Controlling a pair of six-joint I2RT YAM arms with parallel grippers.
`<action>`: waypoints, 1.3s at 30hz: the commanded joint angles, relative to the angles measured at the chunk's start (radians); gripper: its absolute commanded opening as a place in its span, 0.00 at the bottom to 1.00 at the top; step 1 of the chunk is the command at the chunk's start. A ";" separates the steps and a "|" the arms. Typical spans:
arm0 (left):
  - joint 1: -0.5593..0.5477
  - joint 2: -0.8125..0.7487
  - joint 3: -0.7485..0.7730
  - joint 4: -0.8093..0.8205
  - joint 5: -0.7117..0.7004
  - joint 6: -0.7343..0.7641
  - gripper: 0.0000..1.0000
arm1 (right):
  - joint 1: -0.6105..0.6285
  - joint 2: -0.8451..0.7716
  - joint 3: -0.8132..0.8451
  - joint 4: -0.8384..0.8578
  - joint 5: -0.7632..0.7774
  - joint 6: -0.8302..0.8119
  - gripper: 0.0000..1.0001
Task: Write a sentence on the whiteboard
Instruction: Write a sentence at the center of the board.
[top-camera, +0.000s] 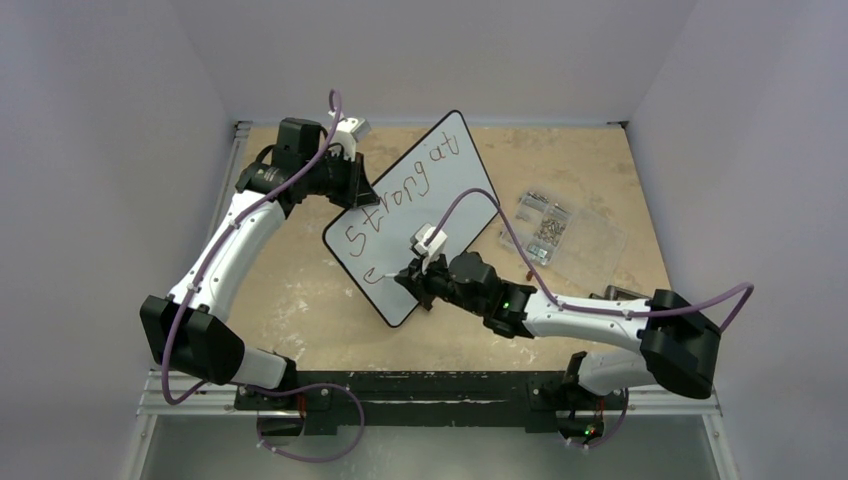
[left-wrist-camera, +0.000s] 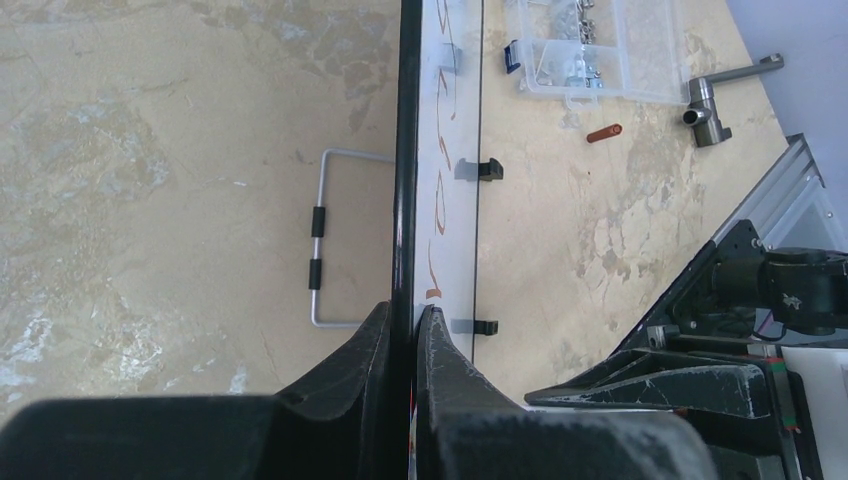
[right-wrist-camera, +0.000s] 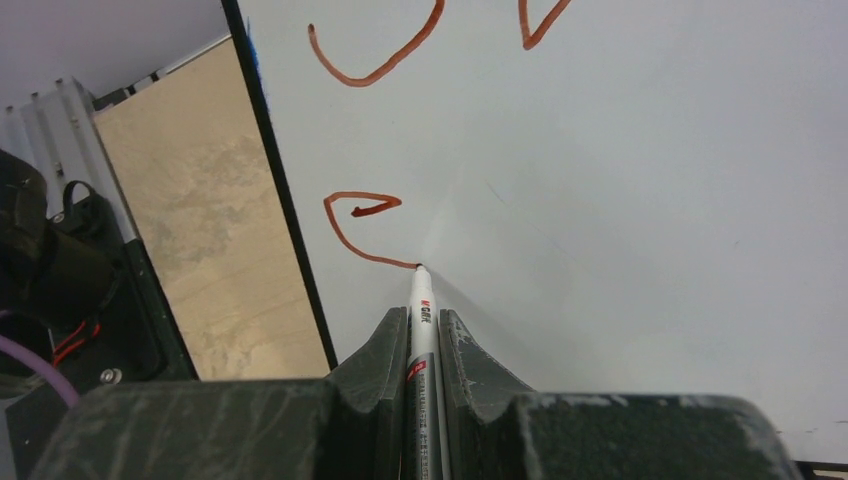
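The whiteboard (top-camera: 440, 190) lies slanted on the table, with the reddish-brown sentence (top-camera: 400, 190) reading "Strong at" and a first letter of a second line (top-camera: 371, 276). My left gripper (top-camera: 352, 175) is shut on the board's far-left edge; the left wrist view shows its jaws clamped on the black rim (left-wrist-camera: 405, 200). My right gripper (top-camera: 412, 275) is shut on a red-and-white marker pen (right-wrist-camera: 422, 330). The pen tip touches the board (right-wrist-camera: 650, 200) at the end of a curved stroke (right-wrist-camera: 350, 230) near the board's lower edge.
A clear plastic box of metal bits (top-camera: 550, 228) lies right of the board, also in the left wrist view (left-wrist-camera: 590, 50). A red pen cap (left-wrist-camera: 604, 133) and a metal fitting (left-wrist-camera: 706, 110) lie near it. The board's wire stand (left-wrist-camera: 320, 240) sticks out behind it.
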 joint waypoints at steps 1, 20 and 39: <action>0.013 -0.001 0.002 -0.015 -0.189 0.064 0.00 | -0.011 0.000 0.093 -0.089 0.178 -0.060 0.00; 0.014 -0.003 0.004 -0.014 -0.184 0.062 0.00 | -0.010 -0.126 0.077 -0.006 0.060 -0.046 0.00; 0.014 -0.006 0.004 -0.014 -0.185 0.062 0.00 | -0.010 0.018 0.089 0.068 0.029 -0.026 0.00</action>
